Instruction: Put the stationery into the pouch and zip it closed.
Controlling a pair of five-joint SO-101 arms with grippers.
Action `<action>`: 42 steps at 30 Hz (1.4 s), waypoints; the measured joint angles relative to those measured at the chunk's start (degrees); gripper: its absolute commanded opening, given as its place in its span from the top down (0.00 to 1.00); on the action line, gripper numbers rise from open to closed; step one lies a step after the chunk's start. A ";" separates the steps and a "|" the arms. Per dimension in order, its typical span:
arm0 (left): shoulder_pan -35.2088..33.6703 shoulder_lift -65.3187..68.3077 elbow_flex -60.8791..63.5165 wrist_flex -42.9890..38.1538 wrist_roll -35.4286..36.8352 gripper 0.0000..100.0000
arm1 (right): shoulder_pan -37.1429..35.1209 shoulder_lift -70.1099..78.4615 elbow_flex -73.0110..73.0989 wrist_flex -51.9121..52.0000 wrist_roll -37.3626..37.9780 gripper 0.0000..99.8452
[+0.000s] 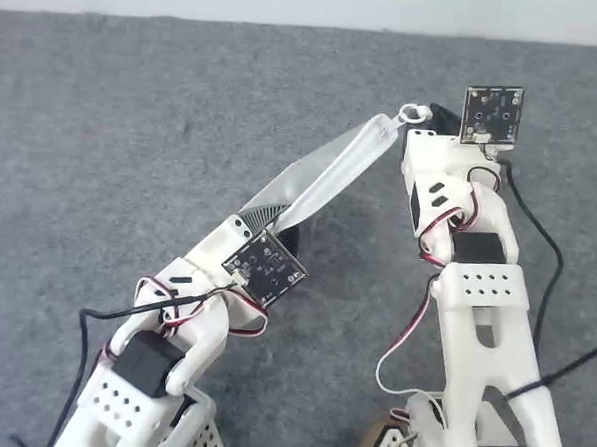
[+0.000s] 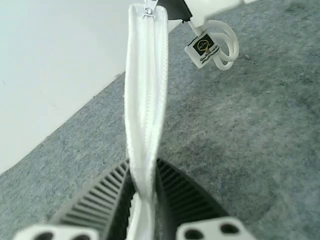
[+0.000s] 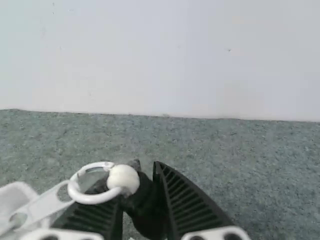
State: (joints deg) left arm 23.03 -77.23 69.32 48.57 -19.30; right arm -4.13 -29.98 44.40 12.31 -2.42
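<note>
A white translucent pouch (image 1: 326, 175) hangs stretched in the air between the two arms, above the grey carpet. My left gripper (image 1: 264, 217) is shut on its nearer end, and the pouch (image 2: 146, 100) runs edge-on out from between the dark ribbed fingers (image 2: 180, 192). The zip line looks closed along its length, with the slider (image 2: 148, 7) at the far end. My right gripper (image 1: 426, 128) is shut on that far end, by a white ring (image 1: 414, 113) with a small tag (image 2: 202, 47). The right gripper (image 3: 137, 197) pinches the white zip pull. No loose stationery shows.
Grey carpet (image 1: 102, 143) covers the whole table up to a pale wall (image 3: 160, 50) at the back. Servo cables (image 1: 413, 330) hang beside the arms near the front edge.
</note>
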 measured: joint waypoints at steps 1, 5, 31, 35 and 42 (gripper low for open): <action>0.00 0.00 0.00 0.00 0.00 0.99 | 0.00 -0.53 0.53 0.00 0.00 0.99; 0.00 -0.18 0.00 0.00 0.00 0.99 | -0.44 -3.60 3.34 0.62 2.02 0.93; -0.35 -0.44 0.09 0.88 0.35 0.96 | -15.56 -40.44 9.41 34.20 7.56 0.79; -2.02 -0.44 0.09 0.88 3.87 0.88 | -19.08 -45.89 11.25 34.20 7.56 0.83; -5.89 0.09 0.18 0.88 10.20 0.78 | -19.87 -48.70 13.01 33.58 7.56 0.84</action>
State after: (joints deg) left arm 17.14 -77.14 69.49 49.45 -9.10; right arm -24.00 -78.68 57.41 45.89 5.14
